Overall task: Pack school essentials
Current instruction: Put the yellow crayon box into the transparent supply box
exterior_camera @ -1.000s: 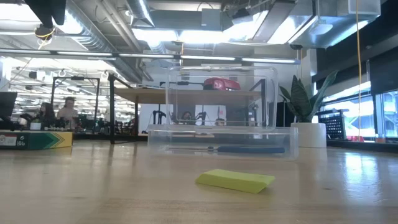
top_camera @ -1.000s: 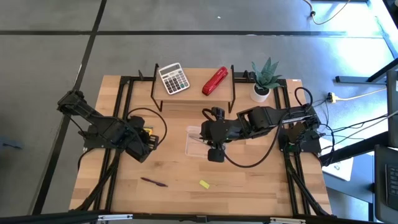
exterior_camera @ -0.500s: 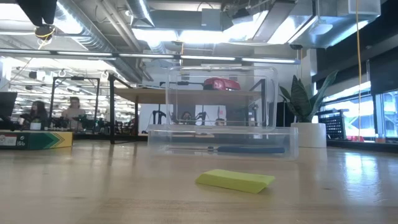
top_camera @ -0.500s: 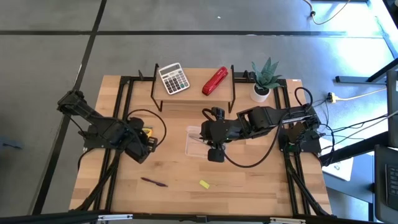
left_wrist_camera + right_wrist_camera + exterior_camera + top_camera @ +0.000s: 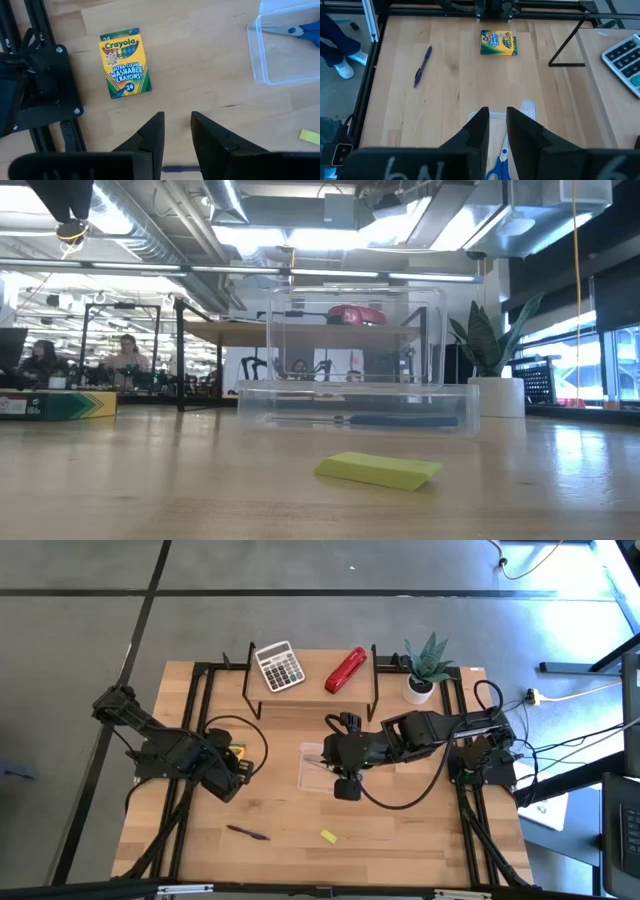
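Nearest the front edge of the pale wooden table (image 5: 400, 840), at about six o'clock from its centre, lies the small flat yellow block (image 5: 328, 835), with the thin dark purple pen (image 5: 247, 832) off at its nine o'clock, well apart. Farther in, at nine o'clock from the table's centre, the left gripper (image 5: 176, 131) hangs above bare wood, its two dark fingers a narrow gap apart and holding nothing; the yellow-green printed crayon box (image 5: 124, 62) lies flat just beyond it. At the centre sits the clear plastic rectangular container (image 5: 352, 408), the blue-handled scissors (image 5: 500, 165) lying inside it. The right gripper (image 5: 497, 127) hovers over that container, fingers slightly apart, empty. At twelve o'clock, on the raised black-framed shelf (image 5: 310, 700), rest the grey calculator (image 5: 278, 665) and the red stapler (image 5: 346, 670); a potted green plant (image 5: 426, 666) stands at two o'clock.
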